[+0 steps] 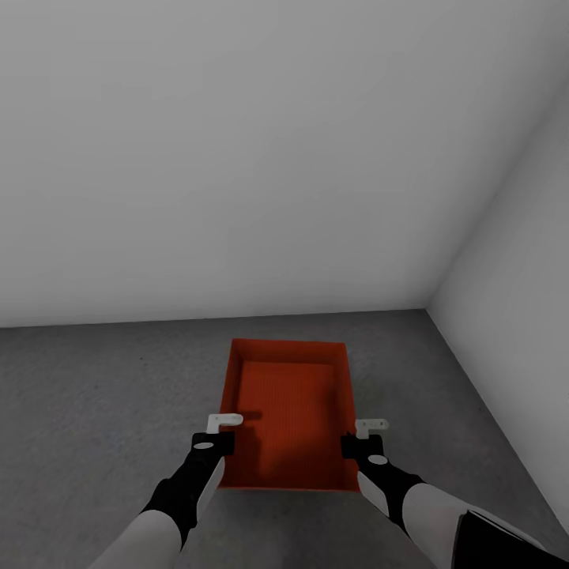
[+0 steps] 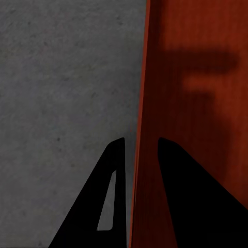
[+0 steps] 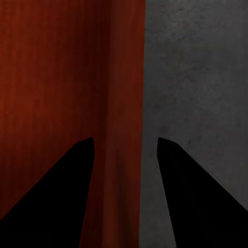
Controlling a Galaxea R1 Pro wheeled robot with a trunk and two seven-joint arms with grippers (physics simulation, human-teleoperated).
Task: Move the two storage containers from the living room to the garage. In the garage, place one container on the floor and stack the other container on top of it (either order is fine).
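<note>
One orange-red storage container [image 1: 288, 415] sits low on the dark grey concrete floor [image 1: 103, 395] of the garage, near a corner of white walls. My left gripper [image 1: 224, 433] straddles its left wall [image 2: 142, 103]; a thin strip of floor shows between the outer finger [image 2: 111, 170] and the wall. At the opposite side my right gripper [image 1: 357, 436] straddles the right wall [image 3: 126, 103] with a wider gap, one finger [image 3: 62, 196] inside the bin. Both stand open around the walls. The bin is empty.
A plain white wall [image 1: 237, 158] rises just beyond the container, and a second white wall [image 1: 521, 316] closes the right side, meeting it in a corner. Concrete floor stretches away to the left and toward me.
</note>
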